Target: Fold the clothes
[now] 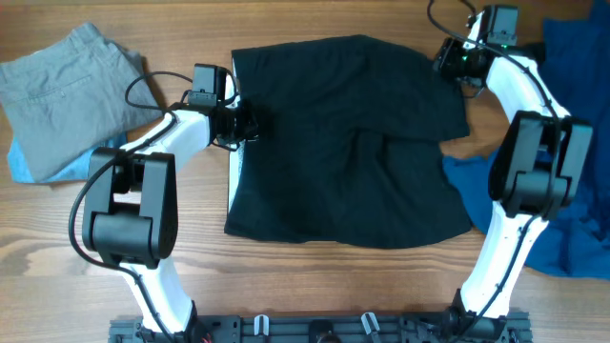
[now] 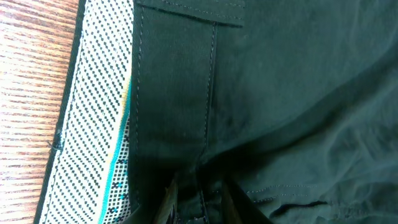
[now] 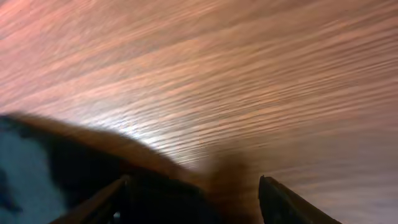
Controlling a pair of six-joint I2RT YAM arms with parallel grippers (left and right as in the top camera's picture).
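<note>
Black shorts lie spread flat in the middle of the wooden table. The waistband is at the left and shows a white dotted lining. My left gripper is at the waistband. In the left wrist view its fingers are partly open at the black fabric by a seam. My right gripper is at the shorts' far right corner. In the right wrist view its fingers are wide apart, with dark cloth low at the left, and the picture is blurred.
Folded grey shorts lie at the far left on a light blue garment. A crumpled blue garment covers the right edge of the table. Bare wood lies beyond the right gripper.
</note>
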